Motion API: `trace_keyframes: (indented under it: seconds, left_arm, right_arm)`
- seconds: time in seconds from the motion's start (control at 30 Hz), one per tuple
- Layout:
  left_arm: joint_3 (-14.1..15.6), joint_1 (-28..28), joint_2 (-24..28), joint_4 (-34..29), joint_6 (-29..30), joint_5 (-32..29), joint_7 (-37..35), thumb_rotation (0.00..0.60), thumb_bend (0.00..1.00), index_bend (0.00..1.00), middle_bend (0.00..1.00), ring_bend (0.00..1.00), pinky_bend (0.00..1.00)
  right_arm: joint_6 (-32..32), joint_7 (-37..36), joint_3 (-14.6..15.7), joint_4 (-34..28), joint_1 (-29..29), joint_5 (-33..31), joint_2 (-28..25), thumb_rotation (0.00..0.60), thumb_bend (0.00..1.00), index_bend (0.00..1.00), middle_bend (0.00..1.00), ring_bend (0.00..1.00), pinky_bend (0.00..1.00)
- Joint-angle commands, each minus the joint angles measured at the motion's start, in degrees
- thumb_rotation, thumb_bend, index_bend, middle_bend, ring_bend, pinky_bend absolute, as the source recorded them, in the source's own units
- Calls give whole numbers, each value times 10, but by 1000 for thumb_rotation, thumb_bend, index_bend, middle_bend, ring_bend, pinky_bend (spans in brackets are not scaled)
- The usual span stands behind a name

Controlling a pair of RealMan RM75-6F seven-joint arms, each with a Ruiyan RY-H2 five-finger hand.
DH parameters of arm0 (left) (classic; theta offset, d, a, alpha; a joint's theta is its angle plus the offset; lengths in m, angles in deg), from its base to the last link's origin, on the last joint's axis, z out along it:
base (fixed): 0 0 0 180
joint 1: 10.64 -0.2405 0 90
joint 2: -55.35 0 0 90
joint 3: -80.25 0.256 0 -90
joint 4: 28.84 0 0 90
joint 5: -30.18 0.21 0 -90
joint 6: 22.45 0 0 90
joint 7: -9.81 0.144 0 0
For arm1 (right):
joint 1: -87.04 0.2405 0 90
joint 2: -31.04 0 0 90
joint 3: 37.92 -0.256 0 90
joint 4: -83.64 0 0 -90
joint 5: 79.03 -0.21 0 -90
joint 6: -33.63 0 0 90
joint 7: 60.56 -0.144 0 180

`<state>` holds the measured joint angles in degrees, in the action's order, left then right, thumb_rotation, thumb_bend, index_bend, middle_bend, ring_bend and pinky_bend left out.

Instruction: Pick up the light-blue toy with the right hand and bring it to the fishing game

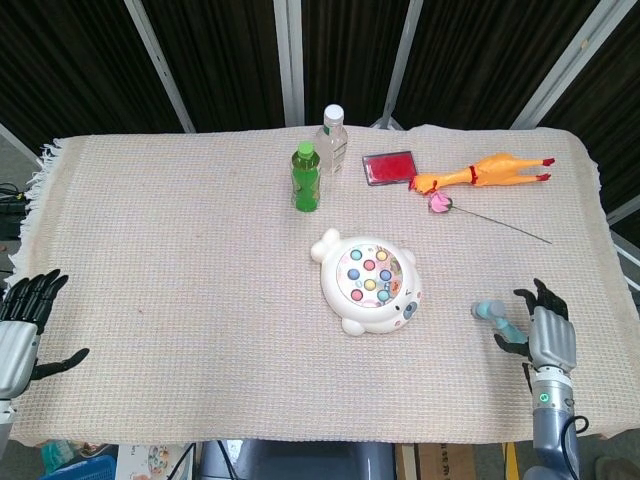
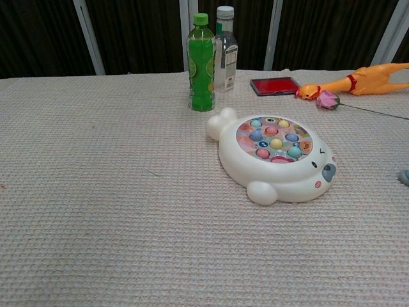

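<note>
Light-blue toy [image 1: 499,322] lies whole overhead only.

Bottles [image 1: 306,176] — red pad [image 1: 388,167] — rubber chicken [image 1: 483,172]

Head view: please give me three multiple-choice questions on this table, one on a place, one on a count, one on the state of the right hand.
1. Where does the light-blue toy lie from the fishing game?
A. to its right
B. behind it
C. on top of it

2. How many bottles stand on the cloth?
A. one
B. two
C. four

3. The right hand:
A. grips the toy
B. is open beside the toy
C. presses the game

Answers: 1 A, the toy lies near the right edge. 2 B, a green bottle and a clear bottle. 3 B, it holds nothing.
</note>
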<state>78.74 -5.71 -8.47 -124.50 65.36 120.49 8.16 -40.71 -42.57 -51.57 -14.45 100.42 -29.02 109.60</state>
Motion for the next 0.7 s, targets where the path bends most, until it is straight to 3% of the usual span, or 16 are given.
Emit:
trace_keyframes:
  seconds: [0.03, 0.37, 0.7]
  left_arm:
    - [0, 1, 0, 0, -2, -1, 0, 600, 0, 0, 0, 0, 0]
    - [1, 1, 0, -2, -4, -4, 3, 600, 0, 0, 0, 0, 0]
    - [1, 1, 0, -3, -7, -7, 6, 600, 0, 0, 0, 0, 0]
  right_arm:
    - [2, 2, 0, 6, 4, -4, 7, 600, 200, 309, 21, 0, 0]
    - [13, -4, -2, 39, 14, -17, 30, 600, 208, 361, 56, 0, 0]
    - [24, -10, -5, 54, 21, -24, 40, 600, 295, 393, 68, 0, 0]
